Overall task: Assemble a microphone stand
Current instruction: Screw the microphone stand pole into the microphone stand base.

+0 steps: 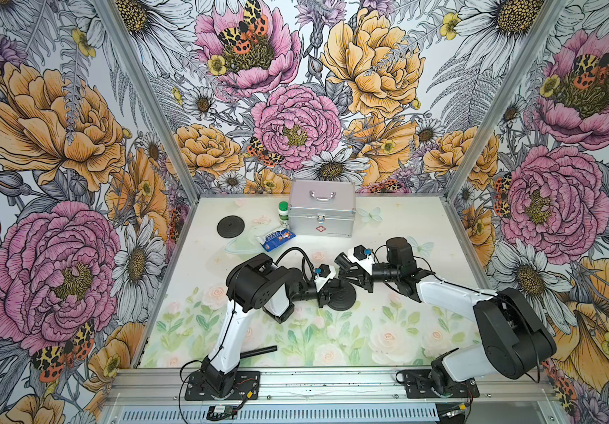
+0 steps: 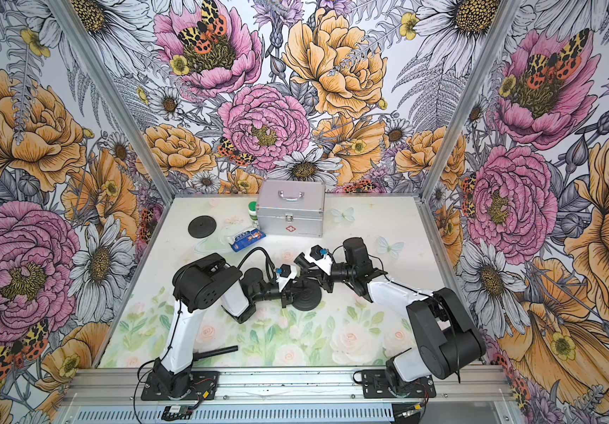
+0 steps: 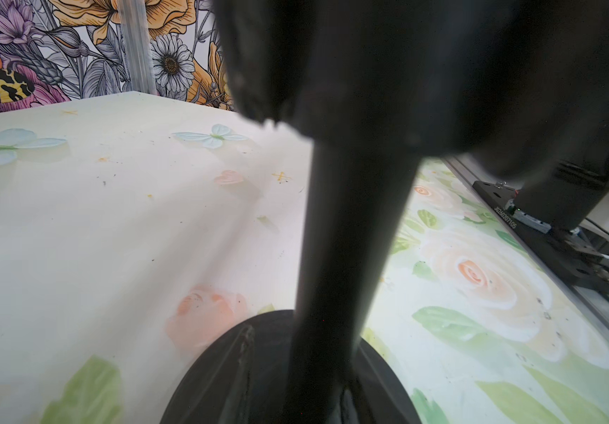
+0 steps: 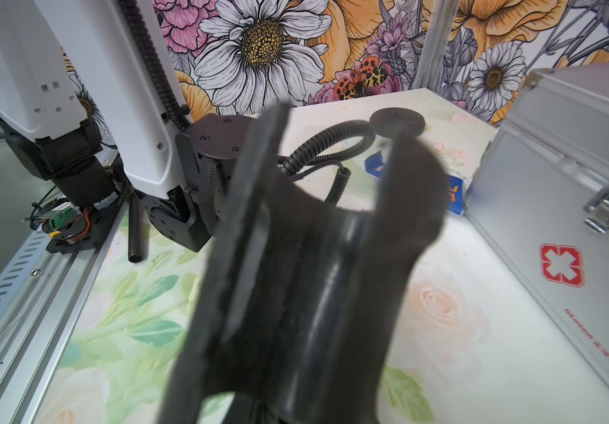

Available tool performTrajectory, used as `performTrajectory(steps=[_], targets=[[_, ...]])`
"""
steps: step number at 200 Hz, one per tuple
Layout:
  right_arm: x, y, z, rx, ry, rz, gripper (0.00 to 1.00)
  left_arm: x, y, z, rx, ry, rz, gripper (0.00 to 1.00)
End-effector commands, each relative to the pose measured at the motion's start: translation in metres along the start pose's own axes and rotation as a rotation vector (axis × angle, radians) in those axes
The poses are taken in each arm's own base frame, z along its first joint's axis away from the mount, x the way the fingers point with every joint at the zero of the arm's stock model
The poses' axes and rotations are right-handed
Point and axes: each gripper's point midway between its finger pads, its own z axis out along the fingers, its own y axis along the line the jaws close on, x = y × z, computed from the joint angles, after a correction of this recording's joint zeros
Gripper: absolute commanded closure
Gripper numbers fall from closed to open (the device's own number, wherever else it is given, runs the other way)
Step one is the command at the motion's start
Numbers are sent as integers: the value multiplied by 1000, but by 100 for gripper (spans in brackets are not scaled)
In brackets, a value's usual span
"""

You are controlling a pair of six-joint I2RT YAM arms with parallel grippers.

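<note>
Vertically, the pole (image 3: 354, 238) stood on the round base (image 1: 344, 300), with the right gripper (image 1: 348, 274) holding the microphone clip at its top; whether the left gripper (image 1: 327, 295) was closed could not be told.

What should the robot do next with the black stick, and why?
Probably leave it standing and open the right pincer to let go of the clip. The pole rises from the round base, the right pincer's fingers hold the microphone clip at the pole's top, and the left pincer is down beside the base, seemingly steadying it.
</note>
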Motion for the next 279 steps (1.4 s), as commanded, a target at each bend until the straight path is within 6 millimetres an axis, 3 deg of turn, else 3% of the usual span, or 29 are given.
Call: performTrajectory(steps=[1,22,37,51,90,93,101,109,134,150,182,227,242,257,279], targets=[[10,-28,-3,273,-17,82,98,9,4,-1,-6,15,-17,63],[17,-36,-9,588,-33,100,100,7,6,0,-16,12,-13,63],[23,-40,-27,831,-44,127,100,7,7,-1,-20,11,-21,63],[22,-37,-35,915,-40,120,100,9,5,0,-15,14,-18,64],[17,-8,2,689,58,6,100,9,7,0,-23,15,-21,64],[18,-6,4,666,66,-8,96,10,5,0,-20,17,-20,64],[18,3,11,585,86,-47,74,11,4,0,-16,20,-14,64],[18,15,16,498,93,-84,63,11,4,1,-14,19,-9,64],[9,31,6,271,5,-108,47,10,5,-1,-16,18,-12,64],[5,31,-4,194,-15,-130,43,13,1,0,-5,24,-7,64],[0,28,-9,28,37,-158,43,12,2,-1,-8,22,-6,64],[-7,26,1,-167,11,-104,48,13,1,-1,-1,25,-5,64],[-7,20,4,-170,17,-98,55,15,0,-1,1,28,-7,64],[-7,15,4,-167,25,-97,71,15,1,-1,0,28,-5,64],[0,11,2,-115,54,-116,81,14,4,-2,-11,26,-13,64]])
